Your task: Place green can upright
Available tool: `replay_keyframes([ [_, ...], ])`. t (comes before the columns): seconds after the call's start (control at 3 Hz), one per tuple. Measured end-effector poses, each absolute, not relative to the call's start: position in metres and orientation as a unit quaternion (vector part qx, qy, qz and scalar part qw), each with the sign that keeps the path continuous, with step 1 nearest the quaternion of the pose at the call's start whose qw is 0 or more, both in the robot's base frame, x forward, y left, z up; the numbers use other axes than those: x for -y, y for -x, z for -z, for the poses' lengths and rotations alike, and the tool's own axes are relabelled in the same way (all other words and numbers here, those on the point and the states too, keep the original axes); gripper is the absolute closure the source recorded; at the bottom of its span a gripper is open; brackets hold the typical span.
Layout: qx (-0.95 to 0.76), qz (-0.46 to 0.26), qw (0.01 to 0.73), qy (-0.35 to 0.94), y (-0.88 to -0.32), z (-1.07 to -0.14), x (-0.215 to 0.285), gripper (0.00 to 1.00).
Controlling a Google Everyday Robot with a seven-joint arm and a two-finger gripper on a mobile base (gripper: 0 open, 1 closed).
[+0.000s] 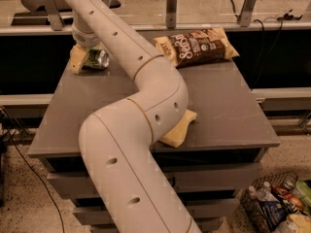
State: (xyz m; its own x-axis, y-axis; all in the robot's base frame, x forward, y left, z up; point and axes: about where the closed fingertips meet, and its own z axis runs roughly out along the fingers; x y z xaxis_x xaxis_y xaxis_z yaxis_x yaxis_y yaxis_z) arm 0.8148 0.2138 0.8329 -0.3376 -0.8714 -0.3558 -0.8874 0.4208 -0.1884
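The green can (96,58) lies on its side at the far left corner of the grey table (228,106), its shiny silver end facing right. My gripper (83,57) is down at the can, on its left side, at the end of the long white arm (146,96) that reaches across the table from the front. The wrist and arm hide the rest of the gripper and part of the can.
A brown snack bag (197,46) lies at the far right of the table. A pale yellow flat object (181,128) sticks out from under the arm's elbow near the front edge. A basket of bottles and packets (279,205) stands on the floor at the lower right.
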Motion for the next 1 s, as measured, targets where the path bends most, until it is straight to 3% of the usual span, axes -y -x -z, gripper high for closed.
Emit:
replay_keyframes([
  [0.33,-0.818,-0.019,0.205,0.538,-0.814,-0.838,-0.214,0.88],
  [0.67,-0.818,-0.019,0.205,0.538,-0.813,-0.84,-0.213,1.0],
  [1.0,-0.822,-0.026,0.249,0.512,-0.821,-0.882,-0.18,1.0],
])
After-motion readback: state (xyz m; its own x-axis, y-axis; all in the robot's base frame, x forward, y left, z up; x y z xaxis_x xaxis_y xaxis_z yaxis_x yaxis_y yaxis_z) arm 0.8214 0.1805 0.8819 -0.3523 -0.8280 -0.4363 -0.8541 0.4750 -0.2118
